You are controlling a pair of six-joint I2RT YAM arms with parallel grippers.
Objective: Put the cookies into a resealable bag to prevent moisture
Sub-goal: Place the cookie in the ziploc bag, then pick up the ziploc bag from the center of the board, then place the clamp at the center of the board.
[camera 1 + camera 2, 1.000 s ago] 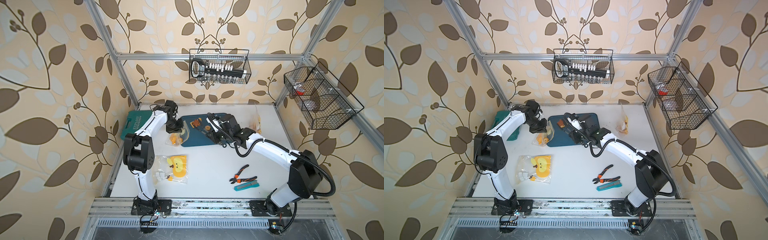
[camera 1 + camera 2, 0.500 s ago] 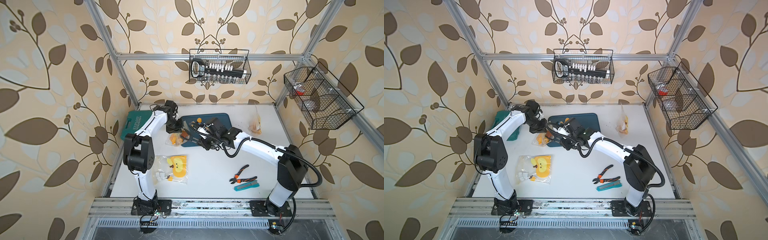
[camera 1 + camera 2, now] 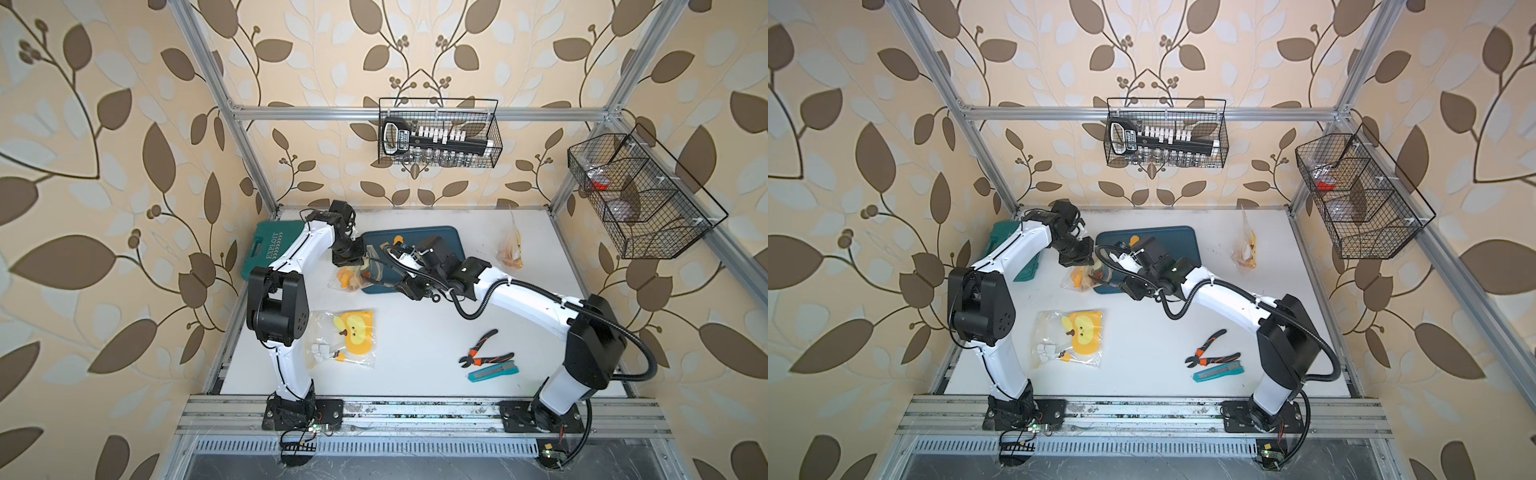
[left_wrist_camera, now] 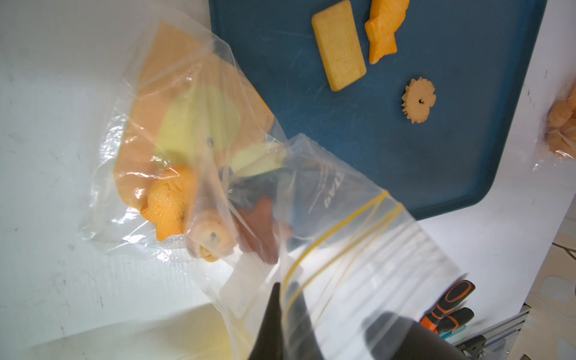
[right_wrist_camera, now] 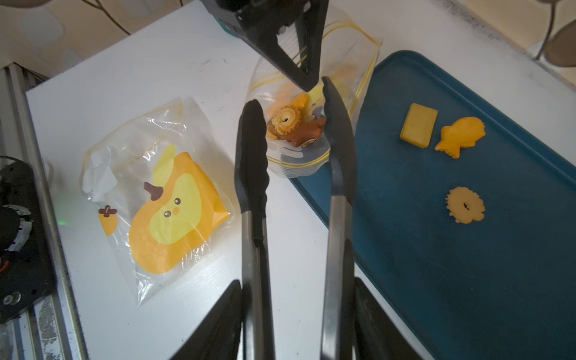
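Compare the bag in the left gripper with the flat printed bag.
The held bag is pinched up by the left gripper and holds cookies; the flat bag lies untouched, no cookies showing. The held bag overlaps the blue tray; the flat bag lies apart from it. Both are clear with orange-yellow print.

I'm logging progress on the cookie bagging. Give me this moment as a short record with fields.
Left gripper: shut on resealable bag, mouth held open
Right gripper: grips tongs, tips apart and empty at bag mouth
Bagged cookies: at least three
Tray: rectangular cookie, fish cookie, flower cookie on it
Printed bag: flat on table
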